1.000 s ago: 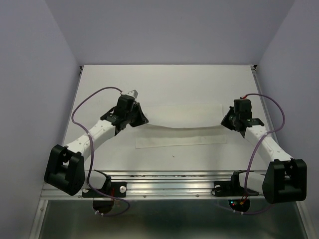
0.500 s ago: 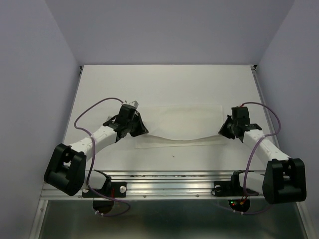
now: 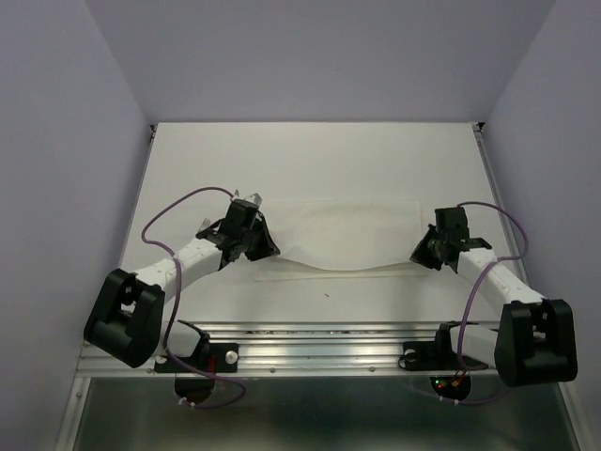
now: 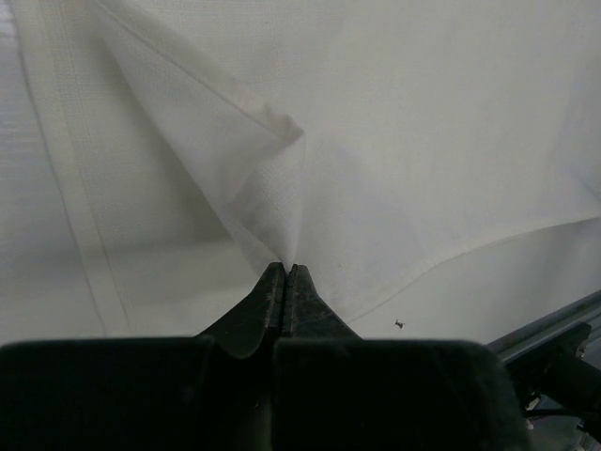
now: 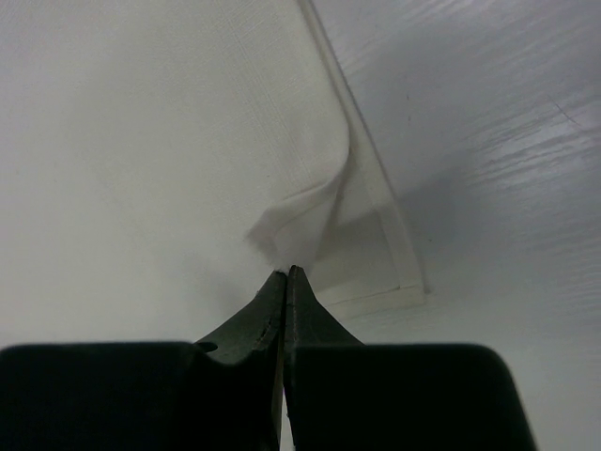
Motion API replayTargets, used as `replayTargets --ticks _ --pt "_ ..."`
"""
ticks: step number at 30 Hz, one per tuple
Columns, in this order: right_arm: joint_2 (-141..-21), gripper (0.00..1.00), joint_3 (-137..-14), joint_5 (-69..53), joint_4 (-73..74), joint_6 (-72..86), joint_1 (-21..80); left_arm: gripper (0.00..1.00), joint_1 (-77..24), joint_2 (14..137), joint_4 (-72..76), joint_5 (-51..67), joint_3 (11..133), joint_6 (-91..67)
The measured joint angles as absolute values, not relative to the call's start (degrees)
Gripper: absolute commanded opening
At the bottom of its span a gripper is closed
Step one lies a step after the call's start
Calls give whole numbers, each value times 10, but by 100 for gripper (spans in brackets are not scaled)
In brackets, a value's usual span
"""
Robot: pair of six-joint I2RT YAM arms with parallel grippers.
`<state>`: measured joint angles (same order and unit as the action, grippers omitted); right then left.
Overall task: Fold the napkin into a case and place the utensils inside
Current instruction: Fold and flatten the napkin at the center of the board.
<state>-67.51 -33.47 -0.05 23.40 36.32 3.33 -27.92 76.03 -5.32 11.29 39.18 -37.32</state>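
- Thin, soft white rectangular napkin (image 3: pixel 343 230): is lying across the middle of the tabletop, stretching between the two grippers. One long edge is being held up at both ends and is sagging in the middle. A flat strip of the same sheet is showing on the table just nearer the arm bases.
- Left gripper, black and two-fingered (image 4: pixel 285 272): is pinching the left end of the raised napkin edge, fingers pressed together on the cloth. The material is peaking into a crease just above the tips.
- Right gripper, black and two-fingered (image 5: pixel 285 274): is pinching the right end of the raised edge, fingers pressed together. A small curl of cloth is bunching at the tips.
- White flat tabletop (image 3: pixel 310 150): is bearing the napkin.
- Purple cables (image 3: pixel 178 202): are looping above each forearm.
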Motion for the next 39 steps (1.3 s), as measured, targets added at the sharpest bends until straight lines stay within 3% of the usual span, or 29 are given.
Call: replayTargets --ticks 13,29,32,35,36,38,39 --pt "-573 1 -367 41 287 380 33 0 -284 731 -80 100 413 -370" --pt "-571 1 -315 29 344 466 33 0 -289 764 -83 105 394 -369" --pt "-575 6 -305 30 345 477 33 0 -289 772 -84 105 389 -369" --pt "-575 31 -298 30 352 484 33 0 -289 773 -84 105 388 -369" --pt "-574 46 -298 30 355 488 33 14 -289 773 -83 106 388 -369" --pt "-573 51 -298 30 357 492 33 37 -289 773 -84 110 388 -369" --pt "-572 53 -298 31 359 492 33 60 -289 773 -84 114 388 -367"
